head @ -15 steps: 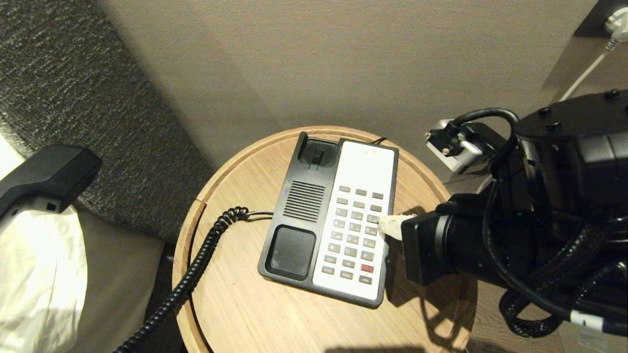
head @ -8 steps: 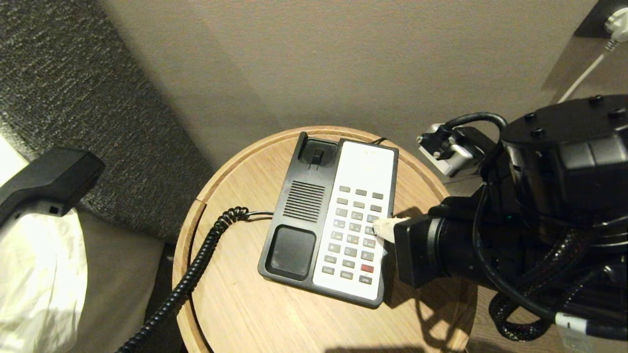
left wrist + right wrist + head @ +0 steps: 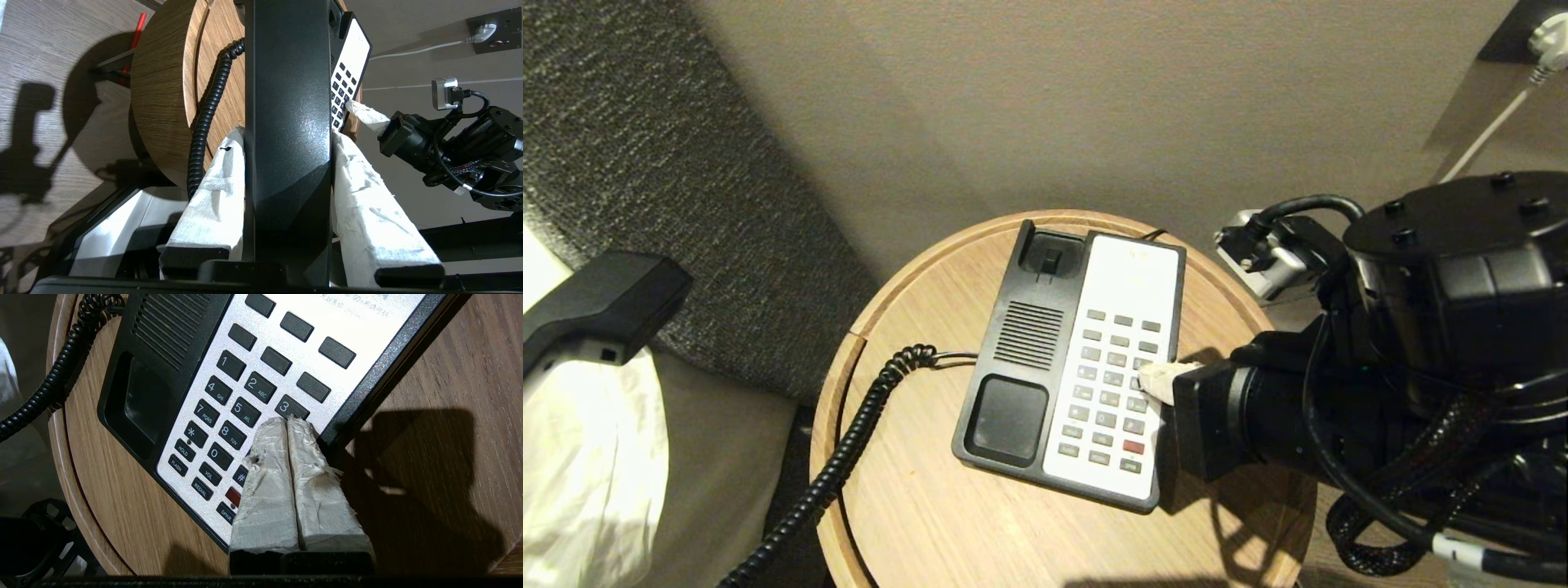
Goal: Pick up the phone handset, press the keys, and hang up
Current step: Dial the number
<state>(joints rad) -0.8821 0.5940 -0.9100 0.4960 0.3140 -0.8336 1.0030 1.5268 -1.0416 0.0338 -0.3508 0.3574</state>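
The black phone handset (image 3: 600,302) is held up off the table at the far left, with my left gripper (image 3: 287,134) shut on its middle (image 3: 288,122) between white-wrapped fingers. Its coiled cord (image 3: 849,449) runs down to the phone base (image 3: 1013,359), whose cradle is empty. My right gripper (image 3: 1152,380) is shut, its two wrapped fingers pressed together. Its tips (image 3: 287,419) lie over the right column of the keys (image 3: 229,404), just below the "3", and they hide the key under them. I cannot tell whether that key is pushed in.
The phone stands on a small round wooden table (image 3: 915,506) with a raised rim. A dark textured headboard (image 3: 645,122) and white bedding (image 3: 588,474) are to the left. A wall socket with a white plug (image 3: 1547,37) is at the back right.
My right gripper has slid a little leftward, further onto the keypad's right column. The handset in the left gripper has stayed where it was.
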